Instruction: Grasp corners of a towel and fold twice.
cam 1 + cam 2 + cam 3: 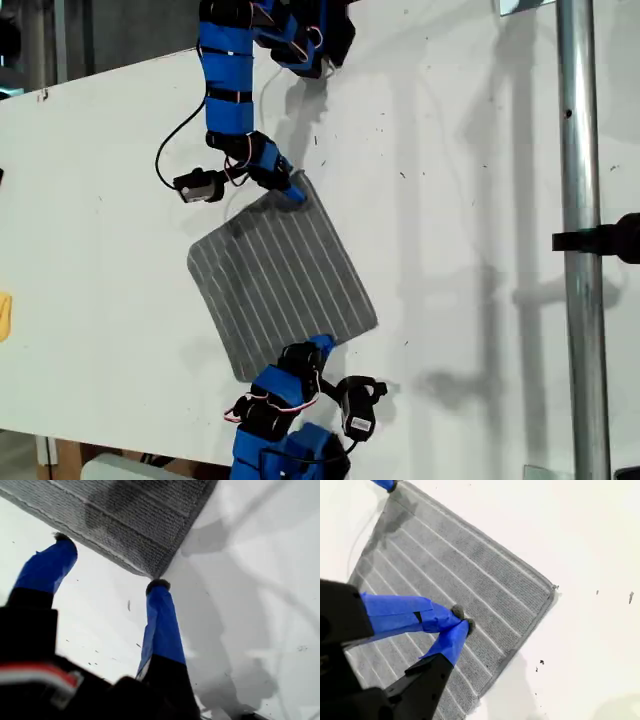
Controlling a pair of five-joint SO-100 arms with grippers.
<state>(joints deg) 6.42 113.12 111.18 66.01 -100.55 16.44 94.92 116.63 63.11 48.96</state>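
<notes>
The grey striped towel [280, 280] lies flat on the white table, turned like a diamond. My first gripper [291, 190] [110, 562] is open at the towel's far corner [154, 572], with one fingertip [158, 586] right at the corner's tip and the other beside the adjoining edge. My second gripper [320, 347] [462, 622] is shut, its tips pressed together on or just above the towel [485, 575] near the edge closest to the exterior view's bottom. I cannot tell whether it pinches cloth. The corner on the exterior view's right [553, 588] lies flat.
A metal pole [578, 200] with a black clamp [600, 241] stands at the exterior view's right. A small yellow object [4, 316] sits at that view's left edge. The table's front edge [150, 455] runs along the exterior view's bottom.
</notes>
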